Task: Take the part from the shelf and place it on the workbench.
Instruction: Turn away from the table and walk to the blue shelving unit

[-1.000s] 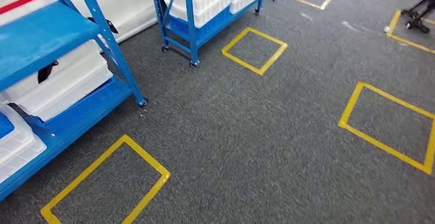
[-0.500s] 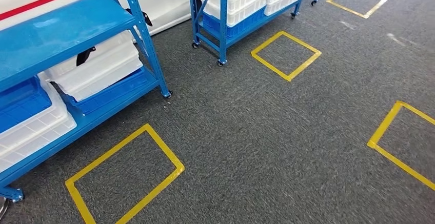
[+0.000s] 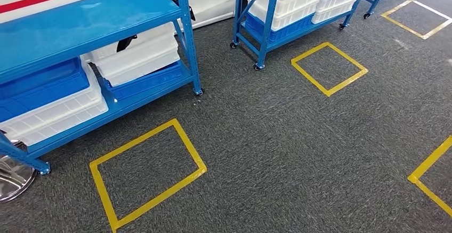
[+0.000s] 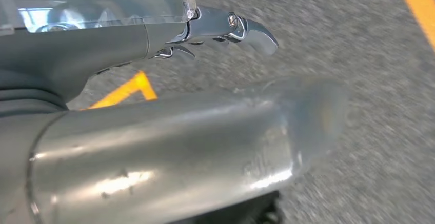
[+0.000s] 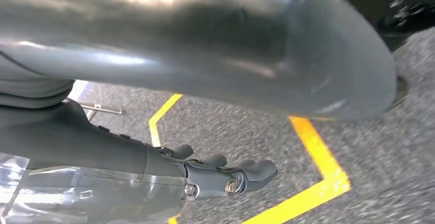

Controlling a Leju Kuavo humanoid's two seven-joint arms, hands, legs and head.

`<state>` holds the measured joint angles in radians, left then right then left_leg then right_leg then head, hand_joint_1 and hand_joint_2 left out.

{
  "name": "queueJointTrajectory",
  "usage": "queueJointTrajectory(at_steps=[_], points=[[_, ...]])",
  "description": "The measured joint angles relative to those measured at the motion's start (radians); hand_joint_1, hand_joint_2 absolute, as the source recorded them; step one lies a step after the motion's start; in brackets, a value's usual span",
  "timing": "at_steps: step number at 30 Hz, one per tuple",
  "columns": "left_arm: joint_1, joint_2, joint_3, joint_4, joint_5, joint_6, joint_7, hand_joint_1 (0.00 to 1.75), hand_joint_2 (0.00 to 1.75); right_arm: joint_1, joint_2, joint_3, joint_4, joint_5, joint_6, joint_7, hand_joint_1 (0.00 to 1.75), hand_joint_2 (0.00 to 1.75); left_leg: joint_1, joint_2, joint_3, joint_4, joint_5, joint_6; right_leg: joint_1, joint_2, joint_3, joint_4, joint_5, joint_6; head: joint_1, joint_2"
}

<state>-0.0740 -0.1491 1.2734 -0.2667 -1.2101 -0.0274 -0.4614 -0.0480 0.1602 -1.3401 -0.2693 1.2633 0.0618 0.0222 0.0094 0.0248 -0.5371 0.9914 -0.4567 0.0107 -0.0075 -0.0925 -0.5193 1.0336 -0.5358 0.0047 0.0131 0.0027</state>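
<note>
Both hands hang empty, left hand [image 4: 225, 26] and right hand [image 5: 220, 175] open; approaching askew risks bumping the shelf [image 3: 90, 19].

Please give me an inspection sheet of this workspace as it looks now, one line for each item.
Surface: grey carpet floor with yellow tape squares.
Job's things: near blue shelf holds white bins and blue bins; the part cannot be told.
Clutter: a shiny metal base at the shelf's foot.
Hands: left hand and right hand hang over the floor, holding nothing.
Cables: nothing seen.
Surroundings: second blue shelf on wheels, white wall.
</note>
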Motion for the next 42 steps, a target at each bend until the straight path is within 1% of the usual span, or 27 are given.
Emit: queueJointTrajectory(at_steps=[2,4,5,6,7,9,11,12,13,14,16,18,20,21,22,23,25,27,29,31,33,35,36,37,38,40,42], points=[[-0.003,0.001,0.0,0.0,-0.004,0.003,0.014,0.0,0.0,0.0,0.0,0.0,0.0,0.002,-0.002,-0.016,0.0,0.0,0.003,-0.02,-0.001,-0.004,0.006,0.009,-0.006,0.06,-0.046,0.103,-0.062,0.006,0.004,0.0],[-0.005,0.003,-0.001,0.0,-0.007,0.006,0.026,0.0,0.0,0.0,-0.001,0.0,0.001,0.006,-0.004,-0.029,0.0,0.0,0.002,-0.044,-0.005,-0.002,0.007,0.012,-0.009,0.084,-0.106,0.223,-0.108,0.01,0.005,0.0],[-0.005,0.004,0.0,0.0,-0.007,0.008,0.03,0.0,0.0,0.0,-0.001,0.0,0.002,0.008,-0.004,-0.034,0.0,0.0,0.002,-0.058,-0.006,-0.001,0.007,0.011,-0.009,0.087,-0.12,0.245,-0.104,0.012,0.005,0.0],[-0.004,0.005,0.0,0.0,-0.009,0.01,0.035,0.0,0.0,-0.001,-0.001,0.0,0.003,0.011,-0.004,-0.04,0.0,0.0,0.002,-0.072,-0.006,0.001,0.007,0.011,-0.01,0.089,-0.116,0.231,-0.081,0.012,0.005,0.0],[-0.004,0.006,0.0,0.0,-0.01,0.012,0.04,0.0,0.0,-0.001,-0.001,0.0,0.004,0.014,-0.004,-0.044,0.0,0.0,0.002,-0.086,-0.005,0.005,0.006,0.009,-0.013,0.095,-0.095,0.181,-0.043,0.013,0.005,0.0],[-0.004,0.007,-0.001,0.0,-0.015,0.015,0.051,0.0,0.0,-0.001,-0.002,0.0,0.006,0.018,-0.004,-0.054,0.0,0.0,0.003,-0.111,-0.009,0.014,0.002,0.0,-0.018,0.138,-0.043,0.057,0.018,0.011,0.005,0.0],[-0.006,0.009,-0.001,0.0,-0.021,0.017,0.063,0.0,0.0,-0.003,-0.002,0.001,0.008,0.021,-0.004,-0.063,0.0,0.0,0.004,-0.132,-0.018,0.021,0.002,-0.014,-0.018,0.179,-0.021,0.0,0.032,0.008,0.005,0.0],[-0.005,0.011,-0.001,0.0,-0.024,0.017,0.068,0.0,0.0,-0.004,-0.002,0.001,0.008,0.021,-0.004,-0.066,0.0,0.0,0.005,-0.142,-0.023,0.021,0.005,-0.022,-0.016,0.184,-0.021,-0.002,0.03,0.006,0.005,0.0],[-0.004,0.013,-0.002,0.0,-0.027,0.018,0.071,0.0,0.0,-0.007,-0.002,0.001,0.009,0.021,-0.004,-0.069,0.0,0.0,0.007,-0.154,-0.027,0.019,0.007,-0.029,-0.016,0.172,-0.021,-0.004,0.032,0.001,0.005,0.0],[-0.003,0.015,-0.002,0.0,-0.028,0.018,0.072,0.0,0.0,-0.009,-0.002,0.001,0.009,0.021,-0.004,-0.07,0.0,0.0,0.009,-0.152,-0.029,0.021,0.007,-0.035,-0.016,0.16,-0.019,-0.007,0.034,-0.006,0.005,0.0],[-0.003,0.018,-0.002,0.0,-0.029,0.018,0.074,0.0,0.0,-0.009,-0.003,0.001,0.01,0.021,-0.004,-0.073,0.0,0.0,0.008,-0.104,-0.051,0.066,-0.023,-0.044,-0.017,0.131,-0.016,-0.016,0.038,-0.022,-0.002,0.0],[-0.006,0.019,-0.002,0.0,-0.029,0.018,0.075,0.0,0.0,-0.007,-0.003,0.001,0.011,0.021,-0.004,-0.074,0.0,0.0,0.006,-0.046,-0.108,0.19,-0.091,-0.048,-0.011,0.099,-0.017,-0.018,0.038,-0.031,-0.008,0.0],[-0.007,0.019,-0.002,0.0,-0.029,0.018,0.075,0.0,0.0,-0.006,-0.003,0.001,0.012,0.021,-0.004,-0.074,0.0,0.0,0.007,-0.033,-0.16,0.305,-0.134,-0.051,-0.005,0.067,-0.018,-0.017,0.036,-0.035,-0.01,0.0],[-0.005,0.02,-0.002,0.0,-0.029,0.018,0.075,0.0,0.0,-0.006,-0.003,0.001,0.013,0.021,-0.004,-0.074,0.0,0.0,0.007,-0.031,-0.16,0.312,-0.127,-0.05,-0.003,0.052,-0.018,-0.016,0.035,-0.035,-0.01,0.0],[-0.004,0.021,-0.002,0.0,-0.029,0.018,0.075,0.0,0.0,-0.007,-0.003,0.001,0.013,0.021,-0.004,-0.074,0.0,0.0,0.006,-0.027,-0.139,0.276,-0.102,-0.047,-0.001,0.04,-0.016,-0.015,0.034,-0.035,-0.01,0.0],[-0.003,0.023,-0.002,0.0,-0.029,0.018,0.075,0.0,0.0,-0.008,-0.003,0.001,0.014,0.021,-0.004,-0.074,0.0,0.0,0.004,-0.017,-0.102,0.208,-0.067,-0.042,0.0,0.028,-0.014,-0.015,0.032,-0.035,-0.01,0.0],[-0.004,0.026,-0.002,0.0,-0.029,0.018,0.075,0.0,0.0,-0.01,-0.003,0.002,0.015,0.021,-0.004,-0.074,0.0,0.0,-0.005,0.025,-0.032,0.074,-0.021,-0.025,0.005,0.008,-0.008,-0.013,0.028,-0.029,-0.009,0.0],[-0.005,0.028,-0.003,0.0,-0.029,0.018,0.075,0.0,0.0,-0.012,-0.003,0.002,0.016,0.021,-0.004,-0.074,0.0,0.0,-0.014,0.043,-0.012,0.026,-0.013,-0.013,0.007,-0.009,-0.005,-0.014,0.025,-0.019,-0.009,0.0],[-0.003,0.029,-0.003,0.0,-0.029,0.018,0.075,0.0,0.0,-0.017,-0.003,0.002,0.016,0.021,-0.004,-0.074,0.0,0.0,-0.012,0.022,-0.012,0.018,-0.006,-0.005,0.006,-0.02,0.001,-0.017,0.024,-0.009,-0.009,0.0],[-0.003,0.028,-0.003,0.0,-0.029,0.018,0.075,0.0,0.0,-0.018,-0.003,0.002,0.016,0.021,-0.004,-0.075,0.0,0.0,-0.004,0.003,-0.006,0.004,0.006,0.006,0.004,0.019,-0.008,0.013,-0.001,0.002,-0.006,0.0],[-0.005,0.028,-0.003,0.001,-0.03,0.018,0.076,0.0,0.0,-0.016,-0.004,0.002,0.016,0.021,-0.004,-0.076,0.0,0.0,0.0,-0.017,-0.007,-0.002,0.013,0.014,0.0,0.073,-0.059,0.121,-0.064,0.009,-0.001,0.0],[-0.006,0.029,-0.003,0.001,-0.031,0.018,0.078,0.0,0.0,-0.015,-0.004,0.002,0.017,0.021,-0.004,-0.078,0.0,0.0,-0.001,-0.04,-0.011,-0.001,0.015,0.016,-0.004,0.088,-0.119,0.238,-0.107,0.013,-0.001,0.0],[-0.006,0.029,-0.003,0.001,-0.031,0.018,0.079,0.0,0.0,-0.015,-0.005,0.002,0.017,0.021,-0.004,-0.08,0.0,0.0,-0.001,-0.053,-0.011,0.0,0.015,0.015,-0.006,0.089,-0.131,0.254,-0.1,0.014,-0.001,0.0],[-0.005,0.029,-0.003,0.001,-0.031,0.018,0.08,0.0,0.0,-0.015,-0.005,0.002,0.017,0.021,-0.003,-0.081,0.0,0.0,0.0,-0.067,-0.011,0.002,0.015,0.014,-0.008,0.09,-0.122,0.23,-0.071,0.015,-0.001,0.0],[-0.005,0.029,-0.003,0.001,-0.031,0.018,0.081,0.0,0.0,-0.015,-0.005,0.002,0.017,0.021,-0.003,-0.083,0.0,0.0,0.001,-0.081,-0.01,0.005,0.015,0.011,-0.011,0.097,-0.099,0.173,-0.031,0.014,-0.001,0.0],[-0.006,0.029,-0.003,0.001,-0.031,0.017,0.081,0.0,0.0,-0.014,-0.005,0.002,0.017,0.021,-0.003,-0.085,0.0,0.0,0.0,-0.106,-0.015,0.014,0.011,0.002,-0.016,0.139,-0.046,0.046,0.031,0.012,-0.001,0.0],[-0.007,0.029,-0.003,0.001,-0.031,0.017,0.081,0.0,0.0,-0.015,-0.005,0.002,0.018,0.021,-0.002,-0.086,0.0,0.0,0.0,-0.124,-0.024,0.02,0.011,-0.011,-0.015,0.164,-0.028,-0.005,0.043,0.008,-0.002,0.0]])
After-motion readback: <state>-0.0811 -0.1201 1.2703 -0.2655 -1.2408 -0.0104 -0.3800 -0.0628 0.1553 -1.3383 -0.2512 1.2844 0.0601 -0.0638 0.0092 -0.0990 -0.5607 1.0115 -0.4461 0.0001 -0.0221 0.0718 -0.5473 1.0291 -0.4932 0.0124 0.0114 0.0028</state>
